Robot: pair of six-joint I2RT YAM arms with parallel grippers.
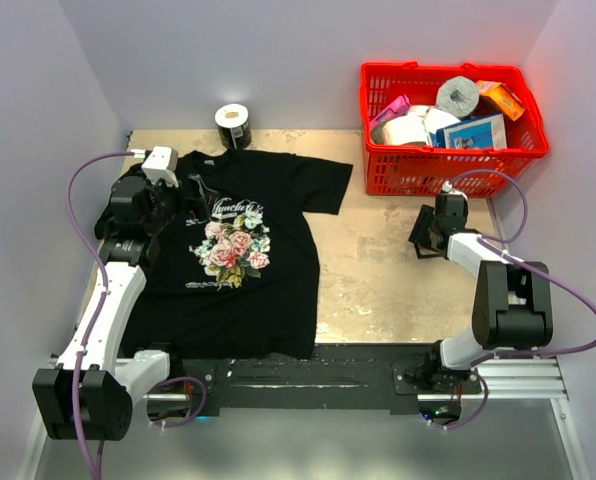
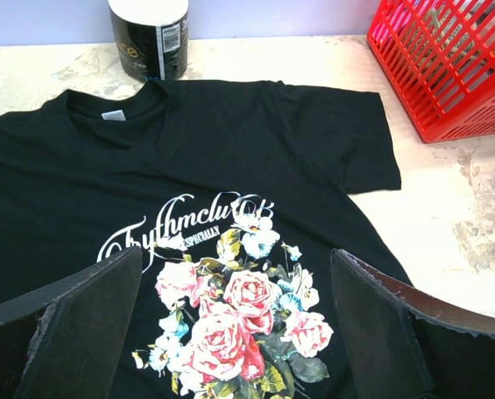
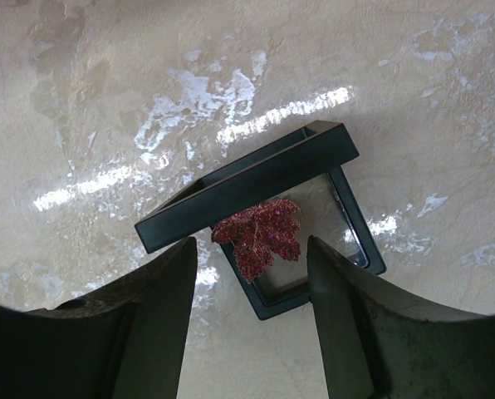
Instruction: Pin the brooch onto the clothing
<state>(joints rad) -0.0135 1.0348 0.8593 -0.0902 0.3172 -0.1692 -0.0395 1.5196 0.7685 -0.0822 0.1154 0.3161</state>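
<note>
From above, the shirt [image 1: 248, 290] lay flat and face up on the left half of the worktop [image 1: 398, 290], its collar towards the far edge and its hem at the near edge. The left gripper [image 1: 190, 190] hung over the shirt's upper chest, near the left edge. A roll [image 1: 233, 125] stood at the far edge just beyond the collar, and a red basket [image 1: 448, 160] full of goods filled the far right corner. The right gripper [image 1: 423, 238] pointed down at a small black box on the worktop just in front of the basket, well apart from the shirt; the brooch could not be made out from here. In the left wrist view, the left gripper [image 2: 235, 332] had its jaws spread wide and held nothing, and the rose print and white lettering of the shirt [image 2: 231, 150] showed between them. The roll [image 2: 148, 37] stood beyond the collar and a corner of the basket [image 2: 447, 66] sat at upper right on the worktop [image 2: 447, 216]. In the right wrist view, the brooch [image 3: 260, 237], a dark red, glittering leaf shape, lay inside a small black box [image 3: 247, 187] whose lid was tilted up, on the glossy worktop [image 3: 106, 108]. The right gripper [image 3: 252, 245] hovered over the box with its jaws parted, one finger to each side of the brooch, and no grip on anything could be seen.
</note>
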